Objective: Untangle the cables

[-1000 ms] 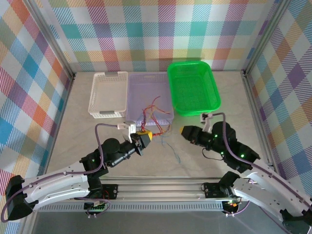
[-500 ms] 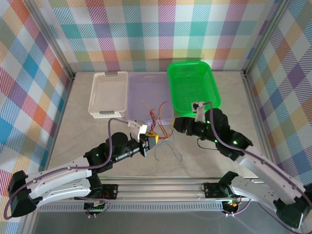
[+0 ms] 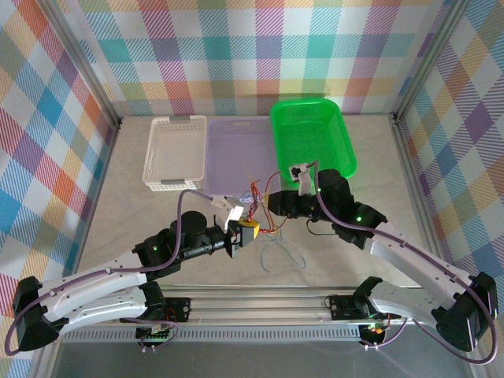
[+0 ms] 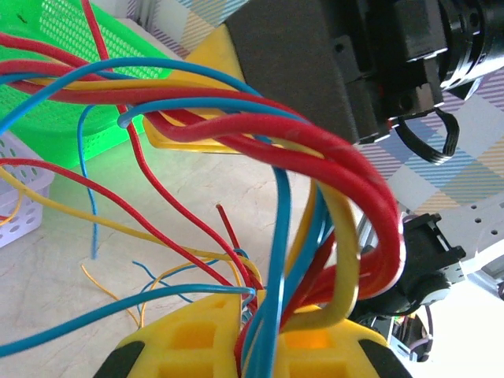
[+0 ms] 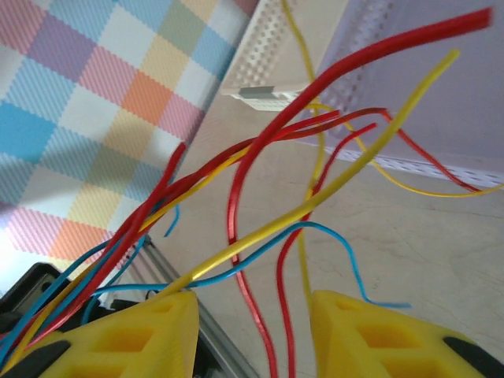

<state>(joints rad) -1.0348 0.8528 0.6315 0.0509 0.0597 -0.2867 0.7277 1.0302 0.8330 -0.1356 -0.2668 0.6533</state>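
A white basket (image 3: 175, 153) and a green basket (image 3: 311, 142) flank the lilac tray (image 3: 236, 150). Just in front of that tray, over the counter (image 3: 126, 213), tangled red, yellow and blue cables (image 3: 260, 206) are pinched in the left tool (image 3: 249, 231); the right tool (image 5: 252, 315), spread, straddles several strands

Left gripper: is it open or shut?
Shut: the left gripper pinches the cables between its yellow fingers.
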